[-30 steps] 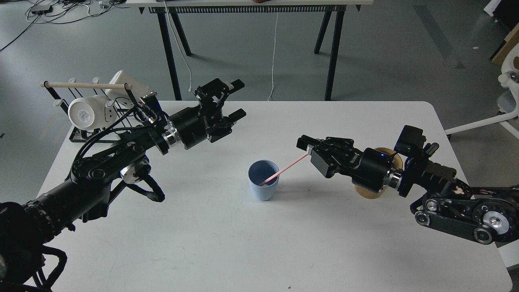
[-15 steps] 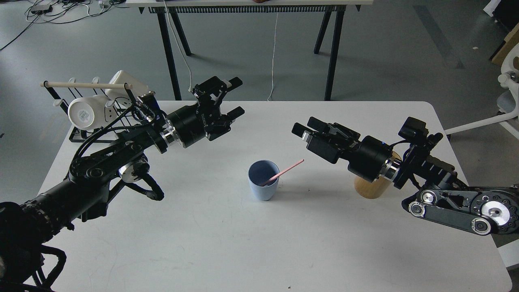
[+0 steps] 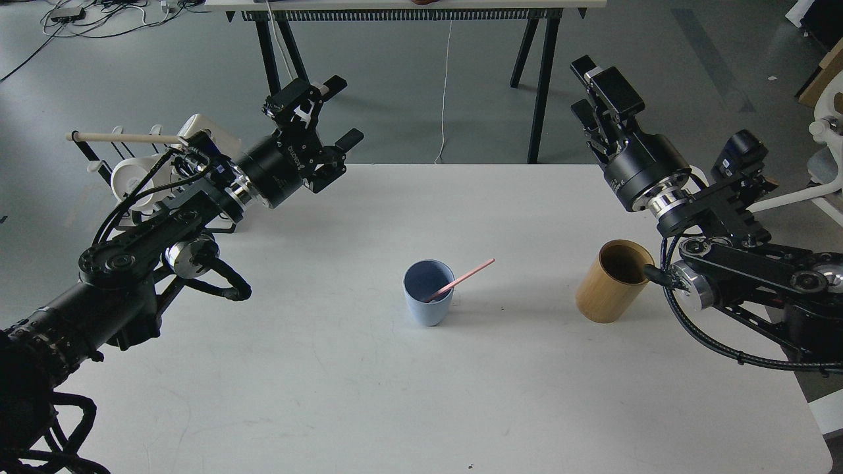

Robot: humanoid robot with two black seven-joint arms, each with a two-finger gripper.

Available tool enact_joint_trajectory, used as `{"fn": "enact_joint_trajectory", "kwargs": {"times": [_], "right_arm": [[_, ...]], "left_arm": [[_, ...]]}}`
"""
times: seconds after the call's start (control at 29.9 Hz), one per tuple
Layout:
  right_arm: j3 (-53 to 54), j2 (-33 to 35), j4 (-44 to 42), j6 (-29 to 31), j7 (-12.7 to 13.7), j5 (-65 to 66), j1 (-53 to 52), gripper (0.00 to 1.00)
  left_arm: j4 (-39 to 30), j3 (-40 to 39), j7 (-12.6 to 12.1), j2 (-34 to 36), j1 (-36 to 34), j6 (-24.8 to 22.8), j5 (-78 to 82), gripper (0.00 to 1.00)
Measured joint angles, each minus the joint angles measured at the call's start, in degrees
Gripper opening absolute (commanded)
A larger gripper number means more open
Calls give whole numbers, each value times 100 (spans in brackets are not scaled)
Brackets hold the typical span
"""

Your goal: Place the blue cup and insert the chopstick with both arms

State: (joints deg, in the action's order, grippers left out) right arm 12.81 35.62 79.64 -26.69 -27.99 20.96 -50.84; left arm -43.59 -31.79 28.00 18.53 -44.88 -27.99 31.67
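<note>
The blue cup [image 3: 428,301] stands upright near the middle of the white table [image 3: 408,395]. A pale-pink chopstick [image 3: 464,276] rests inside it, leaning up and to the right over the rim. My left gripper [image 3: 323,112] is open and empty, raised above the table's far left edge, well away from the cup. My right gripper [image 3: 596,89] is raised beyond the table's far right edge, with its fingers spread and nothing in it.
A tan wooden cylinder [image 3: 612,281] stands upright right of the cup, below my right arm. A black wire rack [image 3: 141,197] with white mugs [image 3: 132,181] and a beige rod [image 3: 125,137] sits at the far left. A second table's legs [image 3: 537,85] stand behind.
My right gripper let go of the chopstick, which now rests in the cup, and rose up and away to the far right. My left gripper also drew back up and to the left.
</note>
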Motion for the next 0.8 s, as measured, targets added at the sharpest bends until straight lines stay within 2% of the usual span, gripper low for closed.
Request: {"fn": "enact_joint_trajectory", "kwargs": {"times": [0.1, 0.3, 0.4, 0.54, 0.8], "right_arm": [[221, -2, -21, 831, 0, -826, 215, 93], [548, -16, -615, 3489, 0, -1679, 481, 99], [561, -61, -1073, 4533, 0, -1725, 503, 99], [570, -88, -1255, 4934, 0, -1727, 465, 99], [765, -153, -1548, 4764, -1, -1728, 511, 99]], "left_arm": [[0, -10, 0, 21, 77, -1, -91, 94], [-19, -13, 0, 102, 115, -2, -128, 94], [-41, -42, 0, 203, 149, -1, -138, 94], [-49, -125, 0, 250, 199, -1, -148, 95], [-21, -178, 0, 283, 388, -1, -146, 95]]}}
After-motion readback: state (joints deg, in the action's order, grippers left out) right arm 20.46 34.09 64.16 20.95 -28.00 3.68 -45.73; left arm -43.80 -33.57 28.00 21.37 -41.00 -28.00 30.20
